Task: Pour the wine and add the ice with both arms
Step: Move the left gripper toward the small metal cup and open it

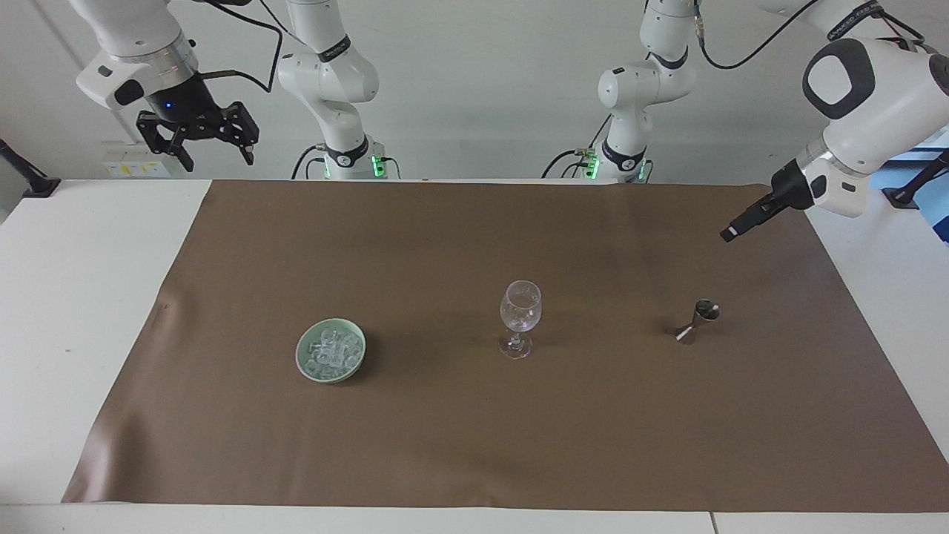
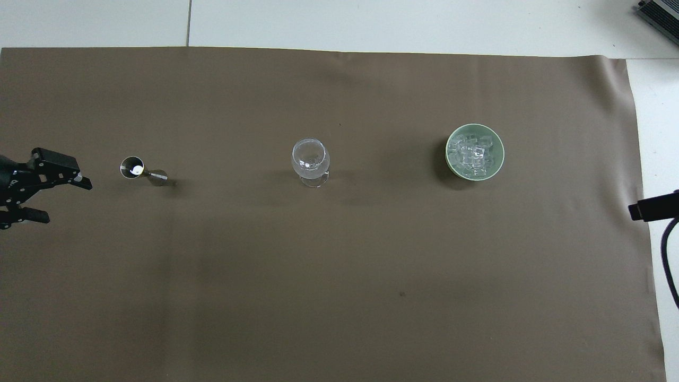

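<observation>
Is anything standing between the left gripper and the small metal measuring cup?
Nothing visible. The left gripper, fingers open, hangs over bare brown mat beside the measuring cup. The wine glass and ice stand toward the right arm's end.

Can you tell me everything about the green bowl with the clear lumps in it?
The bowl is small, round and pale green, with a smooth glazed look. It sits upright on the brown cloth, toward the right arm's end of the table, beside the wine glass but apart from it. Inside lies a heap of ice: clear, glassy little chunks that fill most of it. Nothing else touches the bowl, and no gripper is over it.
</observation>
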You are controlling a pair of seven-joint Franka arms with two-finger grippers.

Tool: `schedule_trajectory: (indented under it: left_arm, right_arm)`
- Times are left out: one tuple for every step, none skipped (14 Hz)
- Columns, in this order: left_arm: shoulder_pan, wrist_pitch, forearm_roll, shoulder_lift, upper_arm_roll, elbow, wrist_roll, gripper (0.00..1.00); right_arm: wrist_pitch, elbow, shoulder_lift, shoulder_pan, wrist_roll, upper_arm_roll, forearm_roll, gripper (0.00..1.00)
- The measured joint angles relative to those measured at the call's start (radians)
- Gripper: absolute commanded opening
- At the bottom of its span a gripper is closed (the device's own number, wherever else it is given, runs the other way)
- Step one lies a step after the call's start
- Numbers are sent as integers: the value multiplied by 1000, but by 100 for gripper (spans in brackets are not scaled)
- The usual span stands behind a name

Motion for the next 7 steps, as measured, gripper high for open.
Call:
schedule_trajectory:
  left_arm:
    - [10, 2, -21, 2, 0, -6, -35, 100]
    - [22, 4, -43, 4, 0, -9, -75, 100]
    - [36, 5, -64, 6, 0, -11, -113, 100]
    - [48, 4, -91, 7, 1, -13, -140, 100]
    - [58, 2, -116, 10, 0, -15, -159, 100]
    - [69, -3, -140, 16, 0, -17, -171, 100]
    - [82, -10, -164, 26, 0, -21, -179, 100]
  right_arm:
    - [0, 0, 0, 0, 0, 0, 0, 100]
    - [0, 0, 0, 0, 0, 0, 0, 100]
    - [0, 0, 0, 0, 0, 0, 0, 100]
    - [0, 0, 0, 0, 0, 0, 0, 100]
    - [0, 0, 0, 0, 0, 0, 0, 100]
    - [0, 0, 0, 0, 0, 0, 0, 100]
    - [0, 0, 0, 0, 0, 0, 0, 100]
